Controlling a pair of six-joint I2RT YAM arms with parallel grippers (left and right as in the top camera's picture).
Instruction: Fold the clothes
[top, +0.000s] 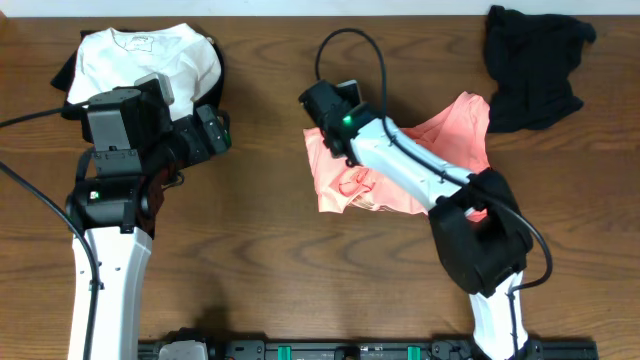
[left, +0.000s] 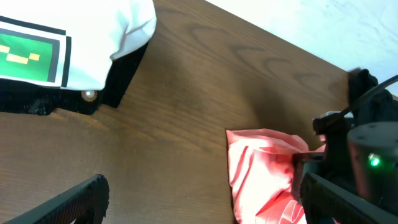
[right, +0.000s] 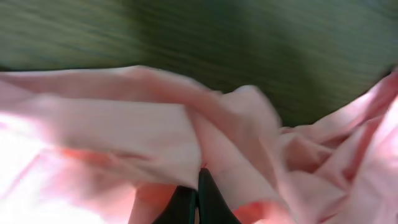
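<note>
**Overhead view.** The right tool (top: 322, 128) is closed on an outer edge of the salmon-pink T-shirt (top: 345, 185). The shirt lies crumpled on the table (top: 270, 240), beneath and behind this tool, and spreads back under its arm. A crumpled black garment (top: 535, 65) lies well apart, past the far side of the shirt from the tool. The left tool (top: 212, 130) stands wide open and holds nothing. A white T-shirt (top: 150, 55), laid on black fabric (top: 68, 75), is just beside it, and the pink shirt lies well apart ahead of it. **Left wrist view.** Two dark fingers (left: 74, 199) of the left tool show at the lower edge, with bare table ahead. The white T-shirt, which bears a green print, lies ahead to the left. The pink shirt lies ahead to the right, with the right tool upon it. **Right wrist view.** The two fingertips (right: 214, 208) of the right tool meet, pinching a fold of pink cloth between them. The rumpled shirt fills the field on either side of the tool, and table shows beyond it. This view is blurred.
</note>
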